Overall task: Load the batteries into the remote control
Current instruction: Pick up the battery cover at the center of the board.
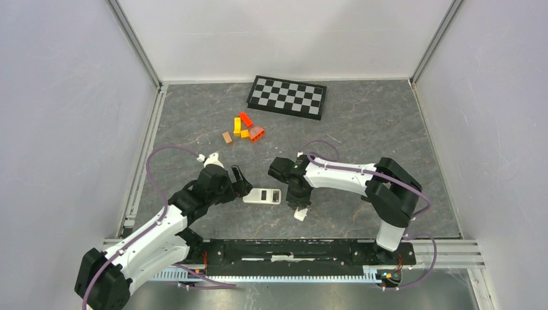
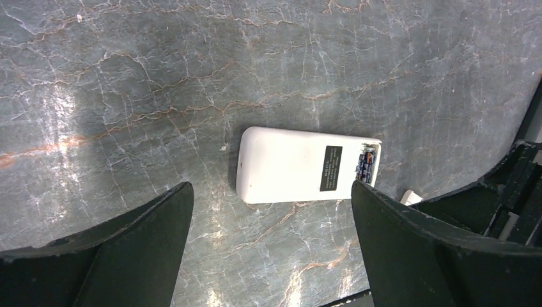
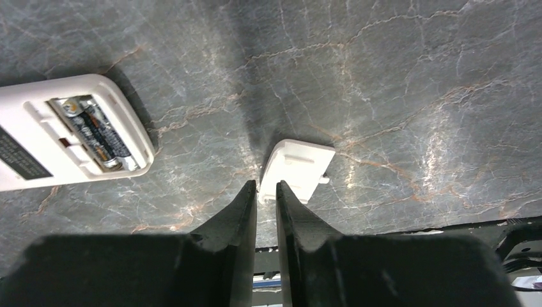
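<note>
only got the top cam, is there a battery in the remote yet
observer: yes, the right wrist view shows a dark battery seated in the open compartment of the remote.
operator: wheres the cover
observer: the white cover lies flat, one corner right at the nearly closed tips of the right gripper; can't tell if it's pinched.
operator: left arm holding the remote
observer: no, the left gripper hangs wide open above it, fingers clear of it.

Checkerboard (image 1: 287,96) flat at the far end of the grey marbled table (image 1: 381,129), orange and red blocks (image 1: 245,127) nearby.
</note>
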Controlling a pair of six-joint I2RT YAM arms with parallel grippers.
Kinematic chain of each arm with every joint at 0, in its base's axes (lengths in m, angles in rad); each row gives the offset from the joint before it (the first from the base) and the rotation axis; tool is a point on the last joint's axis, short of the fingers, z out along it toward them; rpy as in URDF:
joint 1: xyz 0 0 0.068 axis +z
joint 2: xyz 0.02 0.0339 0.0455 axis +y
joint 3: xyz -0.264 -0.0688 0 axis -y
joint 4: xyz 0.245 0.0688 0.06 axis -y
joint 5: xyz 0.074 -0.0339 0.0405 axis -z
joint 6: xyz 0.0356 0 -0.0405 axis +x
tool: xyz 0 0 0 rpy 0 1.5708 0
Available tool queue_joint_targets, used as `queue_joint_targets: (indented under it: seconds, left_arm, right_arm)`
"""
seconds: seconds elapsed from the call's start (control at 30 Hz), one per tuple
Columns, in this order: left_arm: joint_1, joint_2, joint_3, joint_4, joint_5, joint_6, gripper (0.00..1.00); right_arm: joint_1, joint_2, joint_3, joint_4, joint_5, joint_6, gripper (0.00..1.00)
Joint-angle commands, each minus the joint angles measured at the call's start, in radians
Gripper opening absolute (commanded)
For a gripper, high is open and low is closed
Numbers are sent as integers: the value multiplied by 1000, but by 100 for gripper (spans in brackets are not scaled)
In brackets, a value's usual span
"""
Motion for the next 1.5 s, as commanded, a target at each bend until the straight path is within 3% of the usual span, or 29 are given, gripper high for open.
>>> queue_joint_targets:
  seconds: [0.0, 0.43, 0.5, 0.6, 0.87, 1.13, 1.3, 1.47]
  left_arm:
    - [-4, -3, 14, 41, -25, 44, 98]
    - [-3, -12, 20, 41, -29, 43, 99]
    - [-3, -17, 20, 39, -30, 43, 99]
    - [-3, -25, 20, 34, -33, 43, 99]
    - [-3, -46, 23, 36, -21, 45, 100]
    - [-3, -63, 8, 83, 35, 43, 100]
    - [-3, -96, 22, 101, 70, 32, 100]
    - [-2, -103, 65, 162, 234, 18, 100]
  right_arm:
    - [-12, 23, 12, -17, -10, 21, 22]
    - [-37, 65, -15, 16, -42, 15, 21]
    - [-38, 72, -19, 22, -49, 15, 17]
    - [-37, 81, -15, 26, -56, 15, 0]
    - [-37, 33, 13, 27, -7, 2, 0]
    - [-44, -141, -27, 107, 71, -13, 0]
    - [-72, -312, -136, 292, 81, -83, 0]
    - [-113, -536, -237, 496, 123, -256, 0]
